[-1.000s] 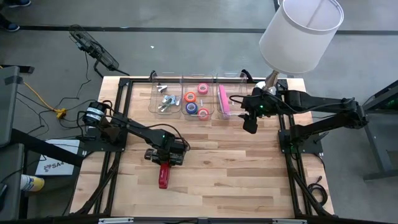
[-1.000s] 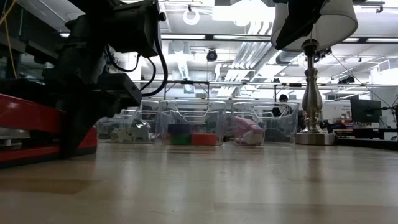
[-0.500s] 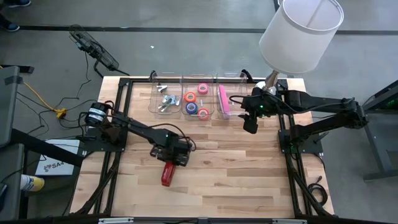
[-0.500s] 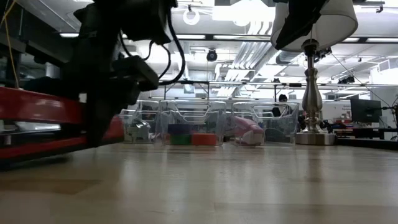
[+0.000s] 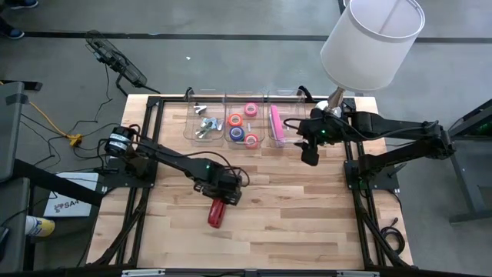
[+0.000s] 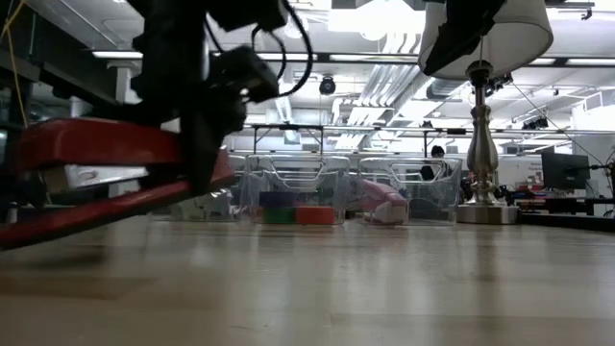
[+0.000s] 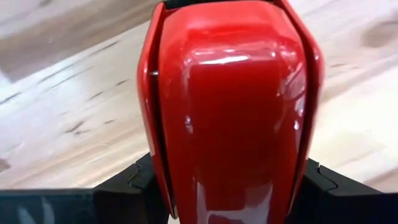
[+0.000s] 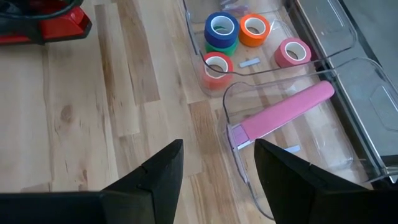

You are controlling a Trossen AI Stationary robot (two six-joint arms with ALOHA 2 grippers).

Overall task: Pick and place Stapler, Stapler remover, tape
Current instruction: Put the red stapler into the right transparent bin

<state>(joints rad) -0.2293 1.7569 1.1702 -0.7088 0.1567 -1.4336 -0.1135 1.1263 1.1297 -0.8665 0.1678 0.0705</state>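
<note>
Clear bins [image 5: 234,123] holding tape rolls [image 5: 244,123] and a pink stapler [image 5: 275,123] sit upper centre, while the left gripper [image 5: 223,192] clasps a red stapler [image 5: 217,213] mid-table and the right gripper [image 5: 309,156] hovers parted, empty.

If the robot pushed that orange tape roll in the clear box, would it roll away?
Probably not. The orange tape roll lies flat on its side, hole up, so it would likely slide rather than roll. The walls of the clear bin and the blue roll close beside it should stop it fast. It looks small and light.
</note>
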